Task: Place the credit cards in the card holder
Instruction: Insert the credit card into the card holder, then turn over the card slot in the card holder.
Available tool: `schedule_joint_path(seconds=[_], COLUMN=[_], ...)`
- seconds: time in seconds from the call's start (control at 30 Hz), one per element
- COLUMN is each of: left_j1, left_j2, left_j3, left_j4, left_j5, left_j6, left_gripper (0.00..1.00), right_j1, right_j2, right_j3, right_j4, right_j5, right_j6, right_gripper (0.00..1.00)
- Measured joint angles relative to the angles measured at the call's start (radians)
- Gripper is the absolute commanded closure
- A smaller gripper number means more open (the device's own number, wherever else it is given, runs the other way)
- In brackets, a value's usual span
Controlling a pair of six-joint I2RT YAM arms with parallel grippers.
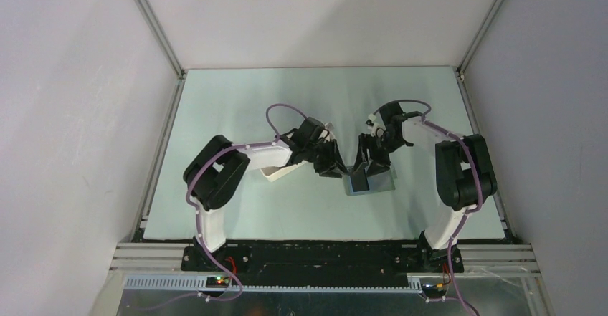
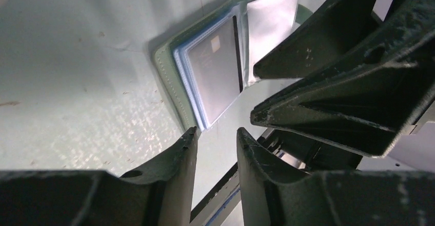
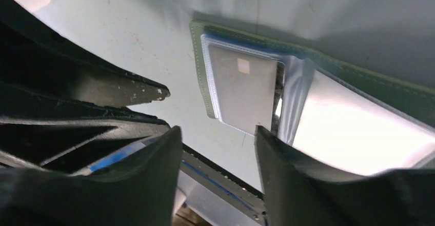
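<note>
Now the holder [image 1: 383,182] lies open right of the middle between the side edges, one card [image 3: 243,85] sleeved. Left gripper [image 2: 216,139] and right gripper [image 3: 215,144] hover above, parted, empty. Best pin the holder flat and nudge the card home.

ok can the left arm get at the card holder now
Probably yes: the left gripper hangs right by the open card holder, jaws apart, way clear; the right gripper crowds its other side.

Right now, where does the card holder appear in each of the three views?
Top external: card holder right of and a little below picture centre, small.
Left wrist: upper centre, lying open.
Right wrist: upper right, open.
Shared landmark: the sleeved card with a pale square, in both wrist views.
</note>
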Motion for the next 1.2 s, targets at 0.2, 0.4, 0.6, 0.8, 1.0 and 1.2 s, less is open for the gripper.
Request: schedule_joint_path(seconds=[0.2,0.4,0.6,0.8,1.0,1.2], left_j1=[-0.019,-0.026,-0.025,-0.025,-0.031,-0.046], left_j2=[0.037,0.100,0.137,0.148,0.150,0.164], left_j3=[-0.010,0.002,0.011,0.025,0.058,0.100], left_j4=[0.105,0.148,0.164,0.169,0.159,0.160], left_j5=[0.017,0.023,0.036,0.043,0.045,0.043], left_j6=[-0.055,-0.077,-0.086,-0.085,-0.085,-0.085], left_gripper=[0.61,0.61,0.61,0.68,0.72,0.75], right_j1=[-0.011,-0.018,-0.020,-0.019,-0.020,-0.024], right_j2=[0.002,0.069,0.105,0.105,0.105,0.105], right_j3=[0.000,-0.001,-0.004,-0.004,-0.004,-0.003], right_j4=[-0.017,-0.018,-0.026,-0.028,-0.029,-0.035], right_j5=[0.063,0.119,0.143,0.149,0.150,0.147], right_j6=[0.002,0.009,0.018,0.032,0.037,0.036], right_gripper=[0.86,1.00,1.00,1.00,1.00,1.00])
